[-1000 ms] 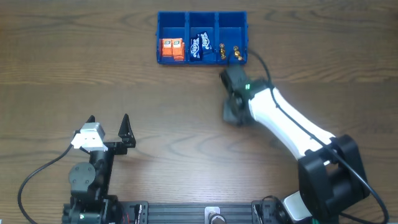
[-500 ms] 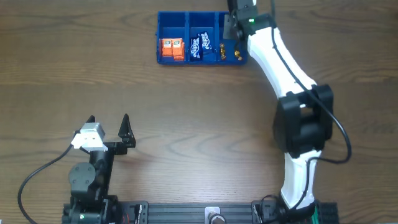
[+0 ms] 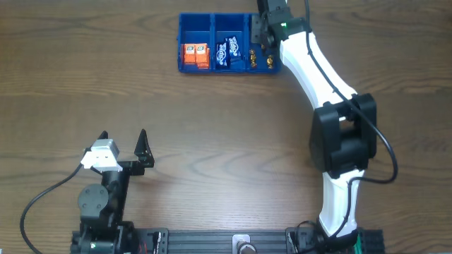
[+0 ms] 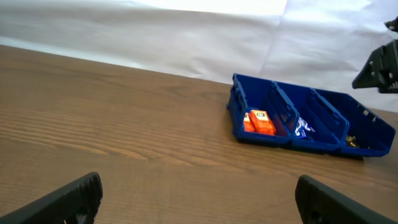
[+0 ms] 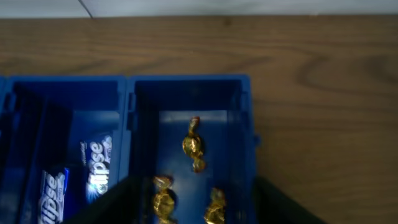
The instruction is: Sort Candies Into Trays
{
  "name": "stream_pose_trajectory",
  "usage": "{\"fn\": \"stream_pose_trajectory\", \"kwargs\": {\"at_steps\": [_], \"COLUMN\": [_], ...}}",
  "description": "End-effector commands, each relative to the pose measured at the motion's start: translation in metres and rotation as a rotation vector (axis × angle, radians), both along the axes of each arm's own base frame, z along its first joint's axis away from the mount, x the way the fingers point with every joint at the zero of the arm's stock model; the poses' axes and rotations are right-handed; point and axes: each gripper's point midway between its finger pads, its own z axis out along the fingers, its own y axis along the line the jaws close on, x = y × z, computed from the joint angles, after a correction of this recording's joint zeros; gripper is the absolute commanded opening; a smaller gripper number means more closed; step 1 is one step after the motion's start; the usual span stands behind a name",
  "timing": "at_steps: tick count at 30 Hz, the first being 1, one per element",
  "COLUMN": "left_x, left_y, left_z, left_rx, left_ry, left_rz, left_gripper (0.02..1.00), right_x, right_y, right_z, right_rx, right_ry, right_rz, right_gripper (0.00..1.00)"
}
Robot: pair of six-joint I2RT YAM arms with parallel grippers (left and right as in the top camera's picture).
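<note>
A blue three-compartment tray [image 3: 229, 15] stands at the far middle of the table. Its left bin holds orange candies [image 3: 195, 56], its middle bin blue packs [image 3: 227, 51], and its right bin gold-wrapped candies [image 3: 268, 61]. My right gripper [image 3: 260, 28] hovers over the right bin, open and holding nothing. In the right wrist view the gold candies [image 5: 193, 144] lie just beyond my right gripper [image 5: 196, 186], with the blue packs [image 5: 93, 168] in the neighbouring bin. My left gripper [image 3: 123, 135] is open near its base, far from the tray [image 4: 235, 106].
Bare wooden table [image 3: 212, 141] spreads between the tray and both arm bases. The right arm [image 3: 325, 77] stretches diagonally across the table's right side. A white backdrop [image 4: 186, 31] stands behind the table's far edge.
The right arm swung from the table in front of the tray up to above the tray's right bin, then held there. The left arm stayed still.
</note>
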Motion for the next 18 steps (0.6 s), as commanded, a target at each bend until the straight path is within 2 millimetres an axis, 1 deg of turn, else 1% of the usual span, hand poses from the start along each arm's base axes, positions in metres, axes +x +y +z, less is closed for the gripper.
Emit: {"fn": "stream_pose_trajectory", "kwargs": {"at_steps": [1, 2, 4, 5, 7, 8, 11, 12, 13, 15, 17, 18], "left_x": [-0.001, -0.001, -0.001, -0.001, -0.001, -0.001, -0.001, -0.001, -0.001, -0.001, -0.001, -0.001], "left_y": [0.003, 0.003, 0.003, 0.003, 0.003, 0.003, 0.003, 0.003, 0.003, 0.003, 0.003, 0.003], "left_z": [-0.017, -0.017, -0.017, -0.017, -0.017, -0.017, -0.017, -0.017, -0.017, -0.017, -0.017, -0.017], "left_rx": [0.011, 0.011, 0.011, 0.011, 0.011, 0.011, 0.011, 0.011, 0.011, 0.011, 0.011, 0.011], "left_ry": [0.051, 0.051, 0.051, 0.051, 0.051, 0.051, 0.051, 0.051, 0.051, 0.051, 0.051, 0.051], "left_rz": [0.016, 0.016, 0.016, 0.016, 0.016, 0.016, 0.016, 0.016, 0.016, 0.016, 0.016, 0.016], "left_gripper": [0.998, 0.998, 0.998, 0.998, 0.998, 0.998, 0.996, 0.998, 0.998, 0.998, 0.998, 0.998], "right_x": [-0.039, -0.054, -0.079, -0.096, -0.124, -0.146, -0.193, -0.204, -0.22, -0.247, -0.269, -0.278], "right_y": [-0.041, -0.052, -0.069, -0.077, -0.093, -0.106, -0.133, -0.138, -0.147, -0.157, -0.165, -0.165], "right_z": [0.072, 0.082, 0.091, 0.094, 0.095, 0.091, 0.083, 0.082, 0.082, 0.083, 0.078, 0.074], "right_rx": [-0.078, -0.076, -0.073, -0.072, -0.059, -0.05, -0.027, -0.027, -0.023, 0.003, 0.007, -0.005], "right_ry": [-0.13, -0.151, -0.191, -0.224, -0.281, -0.306, -0.366, -0.389, -0.434, -0.531, -0.597, -0.623], "right_rz": [-0.005, -0.018, -0.036, -0.042, -0.064, -0.084, -0.126, -0.139, -0.162, -0.177, -0.197, -0.188], "right_gripper": [0.779, 0.825, 0.941, 0.998, 0.998, 0.998, 0.998, 0.998, 0.998, 0.998, 0.998, 0.998]}}
